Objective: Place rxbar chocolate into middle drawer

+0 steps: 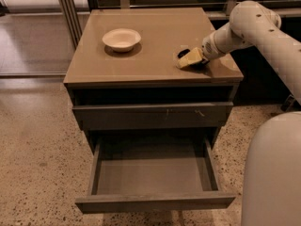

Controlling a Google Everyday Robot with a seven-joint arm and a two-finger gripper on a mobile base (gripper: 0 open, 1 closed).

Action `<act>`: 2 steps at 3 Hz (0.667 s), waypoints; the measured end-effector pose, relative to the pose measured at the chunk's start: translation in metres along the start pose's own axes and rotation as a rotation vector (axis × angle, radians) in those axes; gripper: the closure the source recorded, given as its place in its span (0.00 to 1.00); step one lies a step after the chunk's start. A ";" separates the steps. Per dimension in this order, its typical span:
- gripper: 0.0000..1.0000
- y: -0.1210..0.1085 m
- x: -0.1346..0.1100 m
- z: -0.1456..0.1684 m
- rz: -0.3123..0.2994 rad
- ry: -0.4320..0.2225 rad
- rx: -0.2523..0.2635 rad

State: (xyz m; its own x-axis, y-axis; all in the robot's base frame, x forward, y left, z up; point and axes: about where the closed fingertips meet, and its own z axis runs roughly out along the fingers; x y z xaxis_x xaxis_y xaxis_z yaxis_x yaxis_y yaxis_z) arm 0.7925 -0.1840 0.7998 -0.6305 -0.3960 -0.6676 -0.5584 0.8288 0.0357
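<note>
The rxbar chocolate [184,52] shows only as a small dark patch on the right side of the brown cabinet top [155,36]; most of it is hidden by my gripper. My gripper [189,58], with pale yellowish tips, is down on the cabinet top right at the bar, reaching in from the right on the white arm [244,27]. The middle drawer [153,173] is pulled out wide open below, and its bare grey interior holds nothing.
A white bowl [121,38] sits on the left of the cabinet top. A shut grey drawer front [153,114] with small pale marks lies above the open drawer. My white body [273,173] fills the lower right. Speckled floor surrounds the cabinet.
</note>
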 end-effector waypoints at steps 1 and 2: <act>0.42 0.003 -0.002 -0.002 -0.007 0.007 -0.009; 0.64 0.004 -0.007 -0.007 -0.008 0.007 -0.010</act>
State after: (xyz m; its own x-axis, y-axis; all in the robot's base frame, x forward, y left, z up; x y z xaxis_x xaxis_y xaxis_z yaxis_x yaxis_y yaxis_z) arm 0.7908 -0.1808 0.8097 -0.6299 -0.4053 -0.6625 -0.5684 0.8219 0.0376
